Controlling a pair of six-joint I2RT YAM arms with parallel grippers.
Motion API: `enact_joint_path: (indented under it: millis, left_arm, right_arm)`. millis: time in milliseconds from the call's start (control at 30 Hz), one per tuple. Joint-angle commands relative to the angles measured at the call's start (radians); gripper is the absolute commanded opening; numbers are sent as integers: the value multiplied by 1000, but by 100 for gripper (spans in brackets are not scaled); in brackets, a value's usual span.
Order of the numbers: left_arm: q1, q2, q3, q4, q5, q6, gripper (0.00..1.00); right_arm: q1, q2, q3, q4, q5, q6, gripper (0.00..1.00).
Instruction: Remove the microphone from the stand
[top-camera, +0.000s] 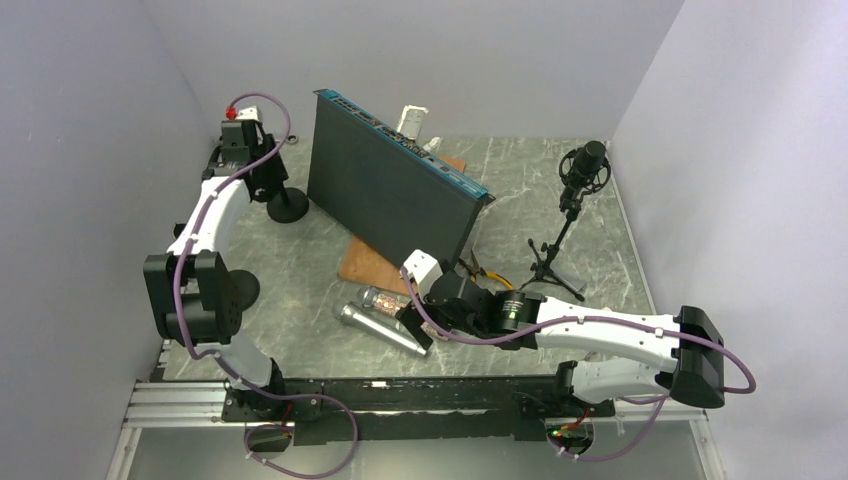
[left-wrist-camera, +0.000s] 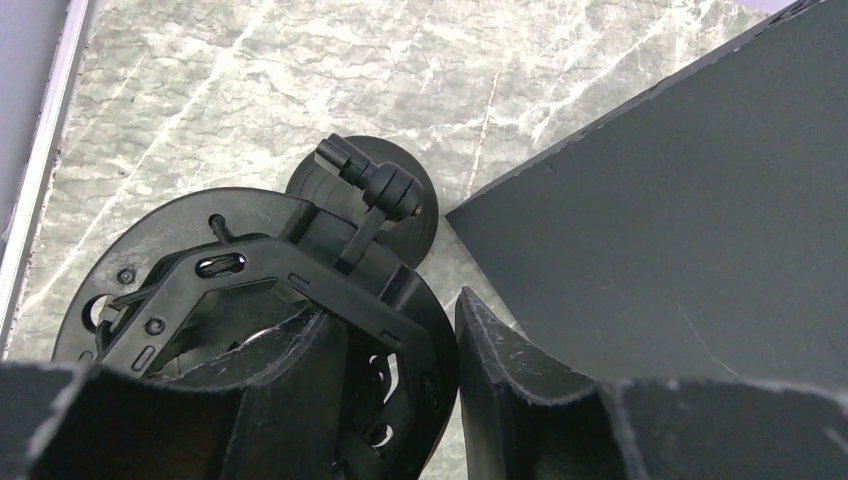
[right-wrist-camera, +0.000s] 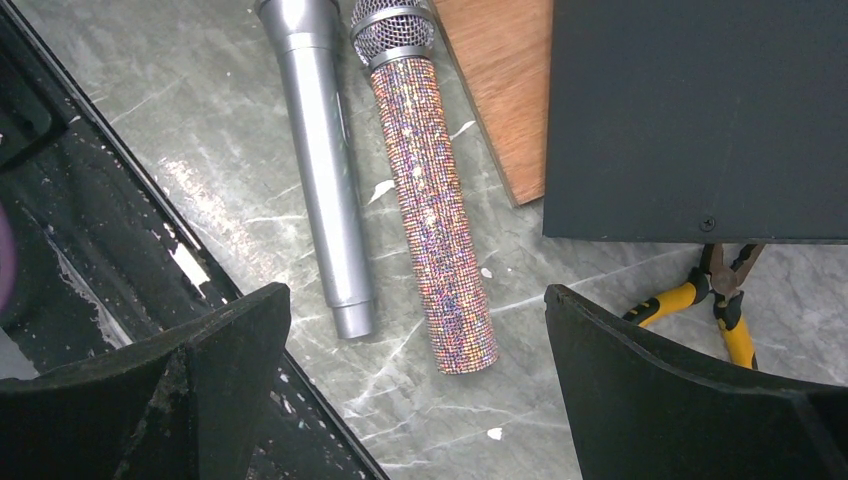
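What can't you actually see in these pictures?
Top view: the white object behind the dark panel, mostly hidden by it.
Left wrist view: whether the left gripper pinches the black mount; its fingers cover the contact.
Right wrist view: silver microphone, top end cut off by the edge.

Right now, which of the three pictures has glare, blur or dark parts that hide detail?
Top view: even, soft light, weak shadows, everything sharp. Left wrist view: the left gripper, close to the lens, looks soft and merges with the black microphone holder, so contact is unclear. Right wrist view: the glitter-covered microphone sparkles, the smooth silver microphone carries a bright streak; both sharp.
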Motion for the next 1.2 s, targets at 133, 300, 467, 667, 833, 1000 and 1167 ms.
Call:
enact_joint_path:
  millis: [133, 300, 467, 667, 833, 1000, 1167]
  left_arm:
    - [-10, 26, 124, -259, 52, 27, 59]
    - [-12, -66, 202, -259, 105, 48, 76]
    - [-22, -195, 167, -248, 139, 76, 89]
    - [-90, -347, 29, -119, 178, 97, 93]
    - [-147, -463, -58, -60, 123, 134, 93]
    - [-206, -570, -128, 3, 112, 170, 94]
    - [-354, -642, -175, 46, 54, 248, 94]
  right_arm:
    - [-4, 18, 65, -6, 41, 3, 100]
    - [-16, 37, 114, -54, 150, 44, 100]
    - [-82, 26, 164, -125, 226, 115, 100]
    - [-152, -53, 227, -217, 325, 155, 100]
    - [-193, -119, 316, -300, 442, 152, 100]
    - [-233, -152, 409, -340, 547, 121, 100]
    - [-279, -136, 526, -400, 624, 97, 100]
